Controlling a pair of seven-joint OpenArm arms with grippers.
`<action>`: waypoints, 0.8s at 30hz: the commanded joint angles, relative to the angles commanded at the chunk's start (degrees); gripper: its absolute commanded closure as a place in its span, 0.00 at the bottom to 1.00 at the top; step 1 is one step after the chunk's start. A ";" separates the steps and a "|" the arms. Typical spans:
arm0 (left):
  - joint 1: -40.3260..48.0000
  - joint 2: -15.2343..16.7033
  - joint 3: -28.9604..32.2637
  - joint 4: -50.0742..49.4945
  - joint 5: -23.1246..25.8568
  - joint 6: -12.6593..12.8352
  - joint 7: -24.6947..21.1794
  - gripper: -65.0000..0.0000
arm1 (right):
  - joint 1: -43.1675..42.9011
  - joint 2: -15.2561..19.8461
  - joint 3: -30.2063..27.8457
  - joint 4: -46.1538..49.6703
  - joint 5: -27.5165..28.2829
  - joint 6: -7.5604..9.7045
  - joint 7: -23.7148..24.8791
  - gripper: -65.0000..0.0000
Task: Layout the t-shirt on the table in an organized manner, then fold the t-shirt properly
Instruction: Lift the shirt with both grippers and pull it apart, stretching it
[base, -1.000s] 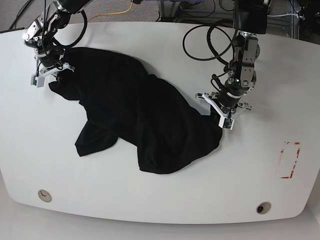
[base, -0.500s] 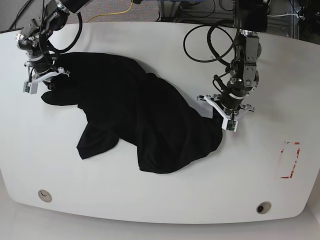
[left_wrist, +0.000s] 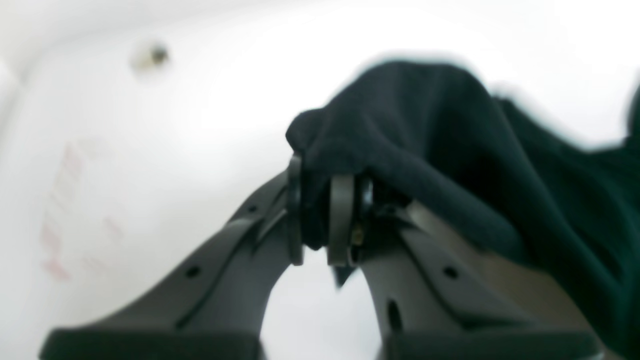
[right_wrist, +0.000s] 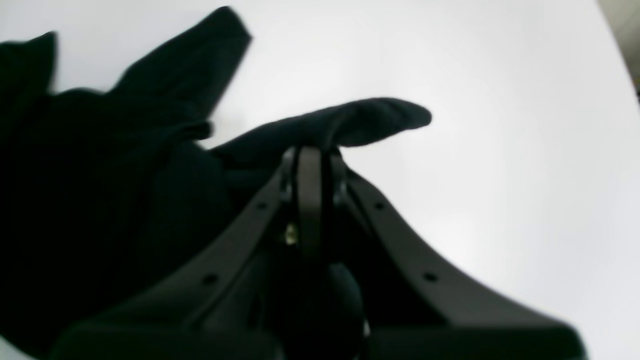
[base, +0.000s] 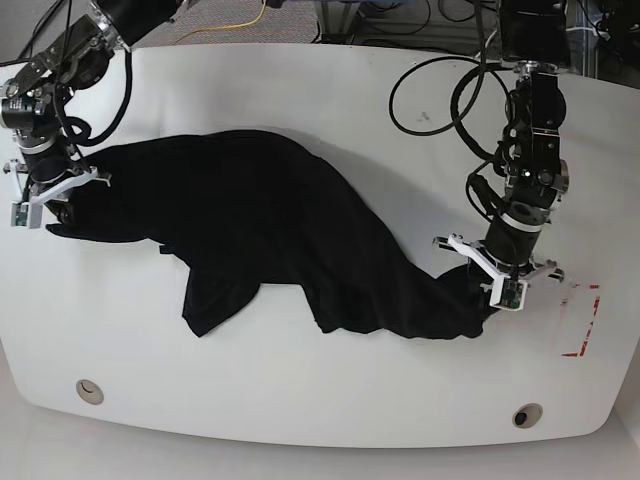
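Spreading step: left pincer (left_wrist: 316, 215) and right pincer (right_wrist: 314, 200) grip the t-shirt (base: 270, 210) — next, presumably, tension, then lowering flat.

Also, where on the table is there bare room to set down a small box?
The table is bare along its near edge, between the two round holes and below the black shirt. Another bare strip lies above the shirt's middle. It is crowded at both shirt ends, under the tools.
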 joint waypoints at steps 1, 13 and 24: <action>-0.53 -0.18 0.00 0.44 0.00 0.00 0.09 1.00 | 0.53 0.44 -0.18 0.00 0.00 -0.09 0.00 1.00; -11.25 -1.32 -4.31 7.30 -0.26 0.00 7.91 1.00 | 11.08 8.44 -0.53 -0.35 0.00 0.26 -5.27 1.00; -22.95 -1.41 -5.71 7.56 0.00 0.00 11.78 1.00 | 20.13 13.89 -8.09 -0.79 -0.35 0.26 -5.36 1.00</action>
